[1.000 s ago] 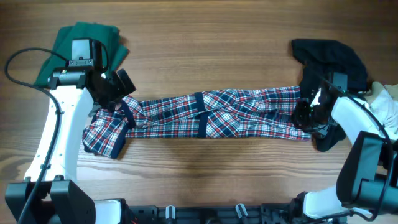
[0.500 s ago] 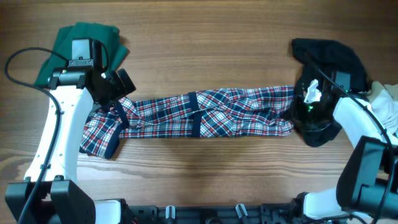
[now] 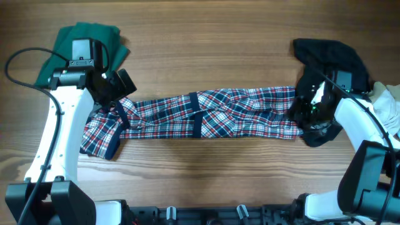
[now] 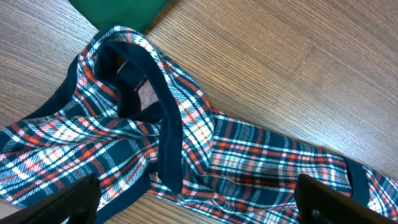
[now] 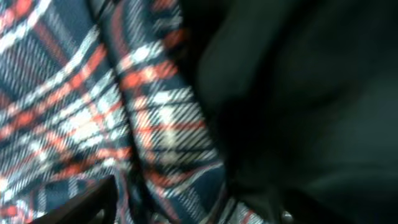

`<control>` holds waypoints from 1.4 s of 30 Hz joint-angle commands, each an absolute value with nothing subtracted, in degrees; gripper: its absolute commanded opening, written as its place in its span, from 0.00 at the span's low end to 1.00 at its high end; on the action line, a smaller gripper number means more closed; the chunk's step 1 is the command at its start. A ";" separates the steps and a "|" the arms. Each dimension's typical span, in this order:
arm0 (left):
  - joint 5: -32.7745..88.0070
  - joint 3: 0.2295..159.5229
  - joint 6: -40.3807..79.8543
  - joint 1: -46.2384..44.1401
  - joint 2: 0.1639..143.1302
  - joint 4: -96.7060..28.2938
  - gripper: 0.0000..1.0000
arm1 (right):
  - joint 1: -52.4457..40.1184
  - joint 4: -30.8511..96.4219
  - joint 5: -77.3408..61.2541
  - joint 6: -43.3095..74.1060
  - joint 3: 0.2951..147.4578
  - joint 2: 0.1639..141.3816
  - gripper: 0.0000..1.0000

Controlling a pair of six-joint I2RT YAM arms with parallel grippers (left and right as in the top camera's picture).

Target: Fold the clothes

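Observation:
A red, white and navy plaid garment [image 3: 206, 115] lies stretched left to right across the wooden table. My left gripper [image 3: 115, 99] hovers over its left end, jaws wide open and empty. In the left wrist view the fingers [image 4: 199, 208] straddle the plaid cloth [image 4: 249, 162] and its navy band [image 4: 168, 124]. My right gripper [image 3: 306, 111] is at the garment's right end, pressed into the cloth. In the right wrist view the jaws [image 5: 180, 205] have bunched plaid cloth [image 5: 155, 124] between them, against black cloth [image 5: 298, 93].
A green cloth [image 3: 81, 40] lies at the back left, under the left arm. A black garment [image 3: 331, 53] lies at the back right, next to the right gripper. A white cloth [image 3: 389, 100] sits at the right edge.
The garment's right end went left with my right gripper, then came back a little to the right. Its left end slid slightly left. My left gripper barely moved.

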State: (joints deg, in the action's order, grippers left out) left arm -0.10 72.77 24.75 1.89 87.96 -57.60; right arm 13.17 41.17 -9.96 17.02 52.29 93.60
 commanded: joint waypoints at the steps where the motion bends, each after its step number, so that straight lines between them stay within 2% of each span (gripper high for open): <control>1: -0.03 73.08 24.45 2.09 88.18 -57.67 1.00 | 13.91 39.42 -5.72 21.52 53.67 91.48 0.83; 5: -0.05 73.08 24.45 2.11 88.20 -57.65 1.00 | 15.35 39.88 -5.98 21.67 57.74 90.08 0.85; 7: -0.03 73.08 24.45 2.11 88.20 -57.65 1.00 | 16.19 39.88 -6.00 22.65 60.69 89.56 0.81; 10: -0.03 73.08 24.47 2.11 88.53 -57.65 1.00 | 16.27 38.09 -2.04 25.96 60.77 90.02 0.30; 11: -0.03 73.08 24.47 2.11 88.84 -57.65 1.00 | 16.27 36.75 -0.97 26.06 60.38 90.24 0.21; 13: -0.03 73.08 24.45 2.11 89.58 -57.65 1.00 | 16.38 34.22 0.93 26.11 60.31 91.37 0.09; 17: -0.03 73.08 24.45 2.11 92.77 -57.63 1.00 | 16.38 28.25 2.13 27.18 59.46 96.23 0.04; 23: -0.01 73.08 24.47 2.09 94.30 -57.65 1.00 | 17.15 27.29 4.56 29.10 59.33 105.23 0.05; 27: 0.16 73.08 24.45 2.09 94.30 -57.65 1.00 | 21.89 27.49 16.38 38.83 59.35 108.40 0.16; 29: 0.19 73.08 24.47 2.11 94.30 -57.65 1.00 | 25.93 27.09 13.58 43.09 59.35 107.83 0.17; 32: 0.19 73.08 24.47 2.11 94.30 -57.63 1.00 | 30.59 24.62 7.11 42.92 60.51 107.57 0.17; 34: 0.19 73.08 24.47 2.09 94.30 -57.63 1.00 | 31.27 24.91 1.08 36.21 62.78 106.54 0.12; 36: 0.19 73.08 24.47 2.11 94.30 -57.63 1.00 | 31.27 27.40 -5.48 33.63 64.79 103.18 0.12; 37: 0.19 73.08 24.45 2.09 94.30 -57.63 1.00 | 31.27 27.75 -10.48 30.28 65.45 101.14 0.16; 38: 0.19 73.08 24.47 2.11 94.30 -57.63 1.00 | 31.24 27.73 -16.23 26.22 65.76 99.00 0.25; 40: 0.64 73.08 24.47 2.11 94.30 -57.63 1.00 | 31.18 29.76 -23.64 21.82 65.78 94.30 0.53; 42: 1.06 73.08 24.49 2.09 94.37 -57.32 1.00 | 30.72 35.62 -26.00 17.28 65.78 92.77 0.69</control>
